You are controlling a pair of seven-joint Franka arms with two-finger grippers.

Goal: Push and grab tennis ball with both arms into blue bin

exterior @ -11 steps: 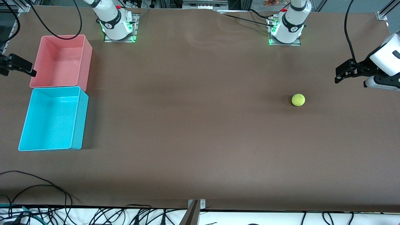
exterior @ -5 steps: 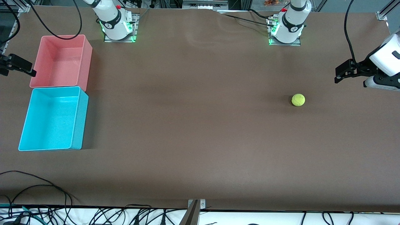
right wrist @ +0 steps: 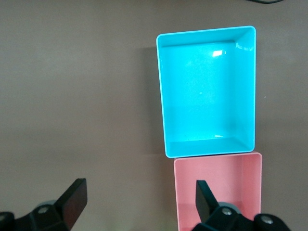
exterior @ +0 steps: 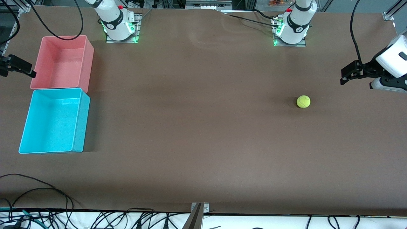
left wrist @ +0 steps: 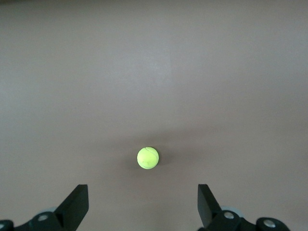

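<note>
Tennis ball (exterior: 303,101): loose on surface (exterior: 203,143), awaiting push. Left end effector (exterior: 345,75) released, raised nearby; right end effector (exterior: 24,70) released, waiting beside the pink bin (exterior: 51,85), near the blue bin (exterior: 78,121).

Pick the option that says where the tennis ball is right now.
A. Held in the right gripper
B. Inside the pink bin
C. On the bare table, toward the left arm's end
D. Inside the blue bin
C: the tennis ball rests on the table toward the left arm's end, with both the blue bin and pink bin empty.
</note>
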